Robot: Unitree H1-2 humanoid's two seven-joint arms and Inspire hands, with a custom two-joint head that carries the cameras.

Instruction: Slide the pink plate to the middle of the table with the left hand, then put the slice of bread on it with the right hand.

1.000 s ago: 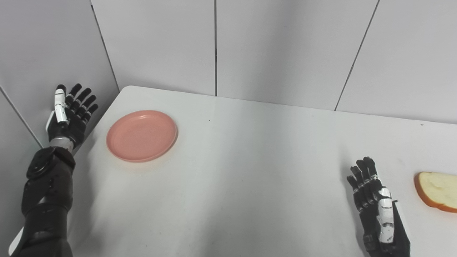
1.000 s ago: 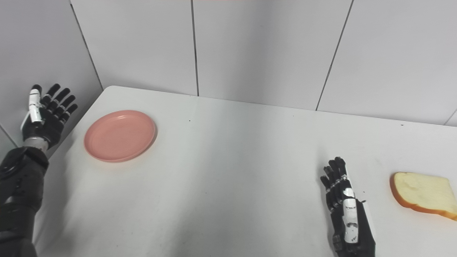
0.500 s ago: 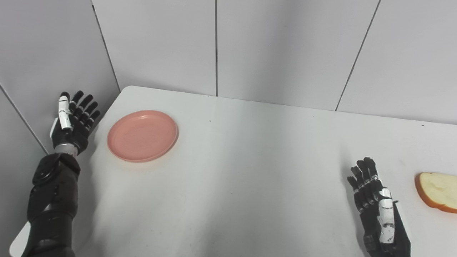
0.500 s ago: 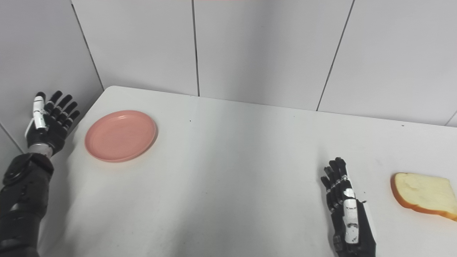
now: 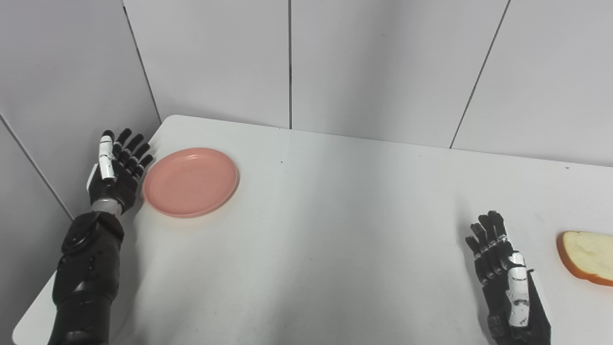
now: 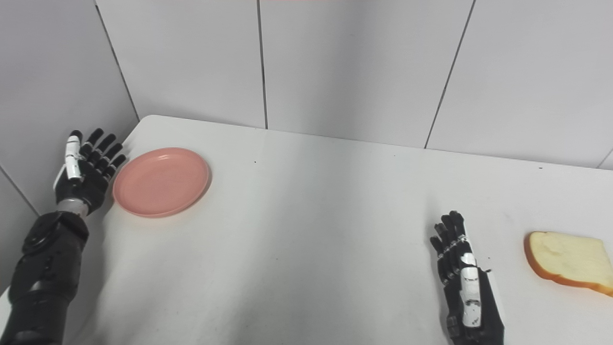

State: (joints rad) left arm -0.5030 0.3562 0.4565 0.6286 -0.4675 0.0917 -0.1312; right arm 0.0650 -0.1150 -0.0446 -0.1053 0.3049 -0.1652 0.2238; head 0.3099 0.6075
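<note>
A round pink plate (image 5: 190, 181) lies flat near the table's far left corner. My left hand (image 5: 116, 167) stands open right beside the plate's left rim, fingers straight and pointing away, palm toward the plate; whether it touches the rim I cannot tell. A slice of bread (image 6: 566, 261) with a brown crust lies at the right edge of the table. My right hand (image 6: 461, 278) rests open on the table a little to the left of the bread, apart from it and holding nothing.
The white table (image 5: 325, 230) has a rounded far left corner. Grey wall panels (image 5: 287, 62) rise close behind it and along its left side, just beyond my left hand.
My left hand has moved right and slightly down, from beside the table's left edge up to the plate's left rim. The plate, bread and right hand have not moved.
</note>
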